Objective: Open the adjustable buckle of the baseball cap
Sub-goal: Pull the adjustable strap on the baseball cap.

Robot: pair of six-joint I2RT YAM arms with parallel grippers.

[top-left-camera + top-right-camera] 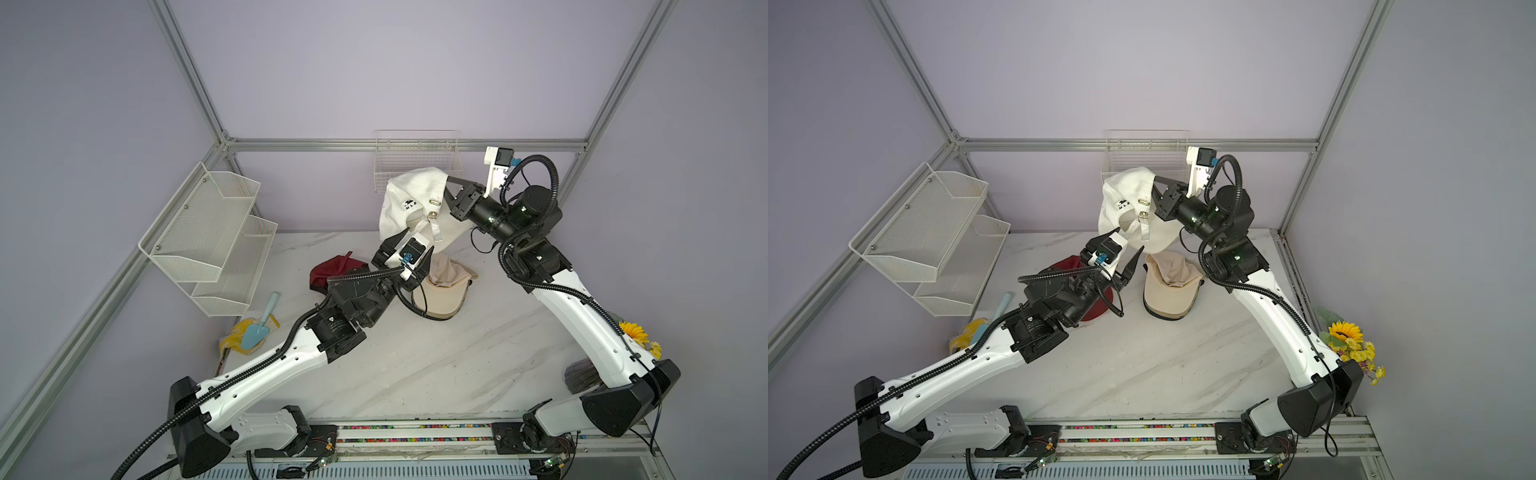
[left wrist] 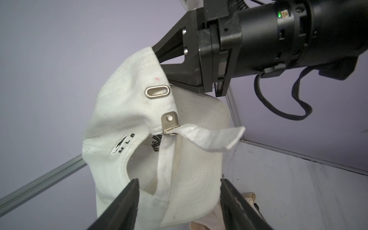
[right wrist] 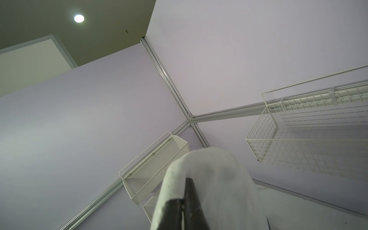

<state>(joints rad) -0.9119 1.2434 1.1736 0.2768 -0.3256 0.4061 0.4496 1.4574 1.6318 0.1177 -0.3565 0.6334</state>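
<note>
Hovering on the left, below and in front of the white cap (image 2: 123, 103), with the left gripper (image 1: 1128, 239) spread apart and gripping nothing. Straddling the cap's strap (image 2: 162, 165) in the left wrist view, without touching the band on either side.

Hanging well above the table (image 1: 415, 374), in front of the back wall, with the opening at the cap's back facing the left arm. Running lengthwise from the gap between the left fingers straight up to the buckle (image 2: 169, 121), then folding out sideways as a loose tail (image 2: 211, 137) toward the right arm. Sitting just under the metal eyelet (image 2: 157, 92), ahead of the left fingertips along the strap's long axis. Probably calling for a short advance along the band rather than a sideways shift.

Pinching the cap's edge on the right with the right gripper (image 2: 157, 55), pressed together on the cloth and carrying the cap's weight. Judging the left arm the only free one, and the better placed for the clasp.
</note>
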